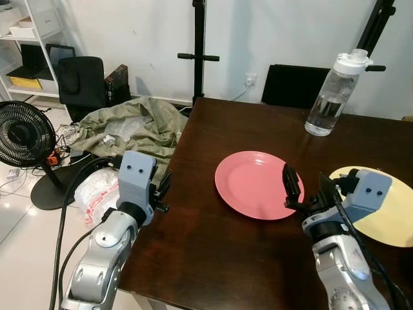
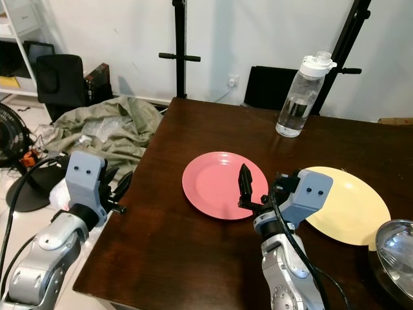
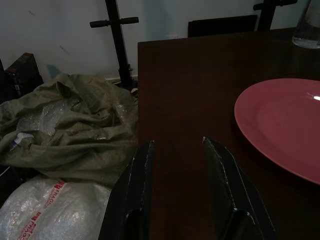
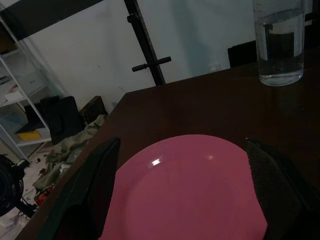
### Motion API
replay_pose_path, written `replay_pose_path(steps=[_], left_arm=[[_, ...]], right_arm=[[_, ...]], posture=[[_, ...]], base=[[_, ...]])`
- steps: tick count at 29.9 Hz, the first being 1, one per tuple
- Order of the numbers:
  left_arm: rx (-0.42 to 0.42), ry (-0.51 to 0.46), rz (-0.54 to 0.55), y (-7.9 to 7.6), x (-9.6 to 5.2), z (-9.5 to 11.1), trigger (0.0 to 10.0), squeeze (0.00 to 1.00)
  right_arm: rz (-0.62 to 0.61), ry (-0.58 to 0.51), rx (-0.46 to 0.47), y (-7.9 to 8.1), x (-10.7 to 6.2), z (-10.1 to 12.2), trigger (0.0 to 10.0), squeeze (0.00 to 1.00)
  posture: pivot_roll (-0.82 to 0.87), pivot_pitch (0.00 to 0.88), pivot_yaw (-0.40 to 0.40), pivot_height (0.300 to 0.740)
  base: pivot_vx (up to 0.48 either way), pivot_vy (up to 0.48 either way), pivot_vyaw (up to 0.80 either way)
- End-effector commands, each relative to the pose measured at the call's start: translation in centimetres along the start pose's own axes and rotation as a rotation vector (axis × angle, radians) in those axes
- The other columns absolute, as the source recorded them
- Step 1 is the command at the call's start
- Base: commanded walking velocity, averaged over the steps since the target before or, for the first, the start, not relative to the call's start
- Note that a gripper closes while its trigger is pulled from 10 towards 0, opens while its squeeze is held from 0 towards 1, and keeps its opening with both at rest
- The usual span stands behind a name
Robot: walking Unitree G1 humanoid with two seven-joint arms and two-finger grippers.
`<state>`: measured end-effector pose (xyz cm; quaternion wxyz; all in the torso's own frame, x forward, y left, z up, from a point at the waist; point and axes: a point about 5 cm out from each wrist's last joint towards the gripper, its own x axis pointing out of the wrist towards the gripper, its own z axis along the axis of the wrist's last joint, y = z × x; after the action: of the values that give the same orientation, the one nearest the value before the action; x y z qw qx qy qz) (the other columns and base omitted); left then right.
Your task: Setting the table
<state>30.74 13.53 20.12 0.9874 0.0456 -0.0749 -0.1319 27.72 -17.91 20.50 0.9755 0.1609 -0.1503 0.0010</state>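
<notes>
Little lettering can be read with any certainty. The clear plastic bag (image 3: 45,212) on the floor beside the worktop (image 1: 213,252) carries a strip of red print, and it reads "FRAGILE", perhaps a tape marking. The water bottle (image 1: 334,93) shows no legible label.

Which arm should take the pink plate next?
Right. The right gripper is open at the pink plate's near rim, fingers either side. The left gripper sits off at the table's left edge.
</notes>
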Motion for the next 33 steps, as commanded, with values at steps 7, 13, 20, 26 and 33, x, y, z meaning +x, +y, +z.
replay_pose_path(steps=[7,13,20,26,33], left_arm=[[0.004,0.009,0.004,0.16,-0.04,-0.43,10.0,0.0],[0.003,0.008,0.003,0.09,-0.04,-0.46,10.0,0.0],[0.0,0.008,0.004,0.04,-0.06,-0.46,10.0,0.0],[-0.004,0.009,0.008,0.11,-0.08,-0.46,10.0,0.0],[-0.006,0.009,0.009,0.16,-0.06,-0.42,10.0,0.0]], right_arm=[[-0.012,0.006,-0.003,-0.12,-0.31,-0.01,10.0,0.0],[-0.012,0.007,-0.005,-0.15,-0.38,0.0,10.0,0.0],[-0.012,0.009,-0.009,-0.18,-0.39,0.01,10.0,0.0],[-0.012,0.013,-0.011,-0.14,-0.36,-0.02,10.0,0.0],[-0.013,0.016,-0.01,-0.07,-0.4,-0.07,10.0,0.0]], posture=[[0.01,0.116,0.108,0.74],[0.01,0.117,0.108,0.74],[0.01,0.119,0.104,0.74],[0.01,0.131,0.104,0.74],[0.02,0.137,0.109,0.74]], base=[[0.0,0.0,0.0],[0.0,0.0,0.0],[0.0,0.0,0.0],[0.0,0.0,0.0],[0.0,0.0,0.0]])
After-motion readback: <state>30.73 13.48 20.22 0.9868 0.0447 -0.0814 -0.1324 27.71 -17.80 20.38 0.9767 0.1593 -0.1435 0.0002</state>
